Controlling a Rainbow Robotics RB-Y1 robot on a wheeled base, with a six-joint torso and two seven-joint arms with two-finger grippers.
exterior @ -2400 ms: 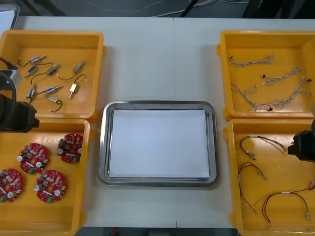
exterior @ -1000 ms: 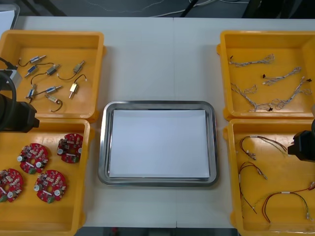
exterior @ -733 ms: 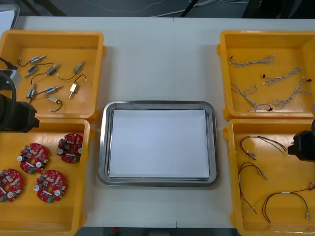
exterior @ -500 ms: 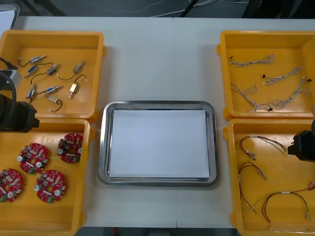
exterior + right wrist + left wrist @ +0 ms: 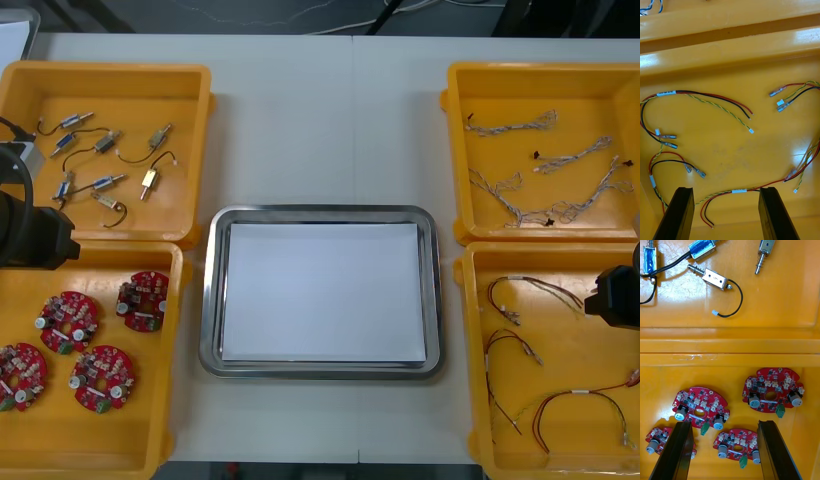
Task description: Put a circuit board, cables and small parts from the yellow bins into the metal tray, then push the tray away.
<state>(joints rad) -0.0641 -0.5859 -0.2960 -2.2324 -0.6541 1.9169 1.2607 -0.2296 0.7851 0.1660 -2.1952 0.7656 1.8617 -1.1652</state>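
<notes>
Tray sits mid-surface, white inside, nothing loaded yet. Left gripper hangs over the near left bin, fingers spread w/ nothing between them. Four boards lie flat below it. Right gripper is likewise released, over the near right bin of red/yellow cables. Small parts are in the far left bin, blue/white cables in the far right bin.

Boards look stiff & light but fragile on top (caps and connectors stick up), so pinch across the bare rim, not on components. Cables are limp & thin: take one at the white label mid-run, where the strands bundle. Ends will dangle & may snag neighbours. Small parts are smooth metal w/ trailing leads, prob. slippery: grab the body, not the wire.
</notes>
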